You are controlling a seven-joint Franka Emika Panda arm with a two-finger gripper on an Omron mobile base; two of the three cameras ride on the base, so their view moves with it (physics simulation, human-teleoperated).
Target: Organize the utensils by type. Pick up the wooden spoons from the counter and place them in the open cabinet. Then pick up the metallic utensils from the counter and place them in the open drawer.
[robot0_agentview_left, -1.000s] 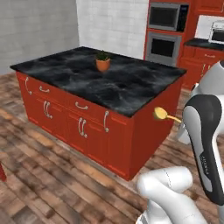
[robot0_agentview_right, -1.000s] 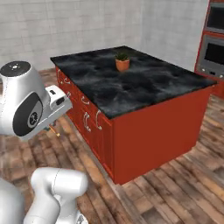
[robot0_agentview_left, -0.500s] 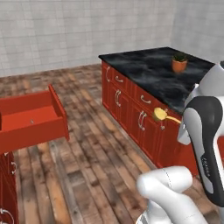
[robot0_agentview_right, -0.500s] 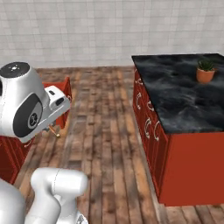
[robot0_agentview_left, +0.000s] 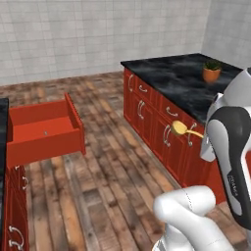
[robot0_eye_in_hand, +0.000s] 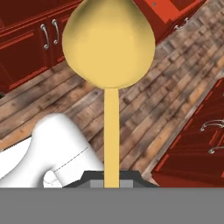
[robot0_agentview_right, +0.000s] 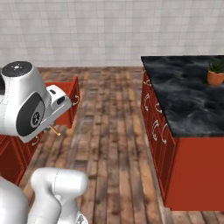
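My gripper (robot0_eye_in_hand: 111, 180) is shut on the thin handle of a matte tan-yellow spoon (robot0_eye_in_hand: 108, 43), whose oval bowl points away from the hand. From the left base view, the spoon (robot0_agentview_left: 179, 129) sticks out leftward from behind my forearm, in front of the island's red fronts. In the right base view its handle end (robot0_agentview_right: 55, 130) pokes out below the hand. I cannot tell whether it is wood or gold-tinted metal. The open red drawer (robot0_agentview_left: 44, 128) juts out at the left, a small pale speck on its floor; in the right base view the drawer (robot0_agentview_right: 72, 103) shows behind the arm.
A black marble island counter (robot0_agentview_left: 179, 78) on red cabinet fronts stands at the right, with a small potted plant (robot0_agentview_left: 212, 72) on it. The same counter (robot0_agentview_right: 188, 98) and plant (robot0_agentview_right: 215, 75) show in the right base view. Wood-plank floor (robot0_agentview_left: 108, 162) lies between island and drawer.
The base has turned, so the whole scene slid right: the island moved to the right side and the open drawer came into view at the left. The spoon stays gripped.
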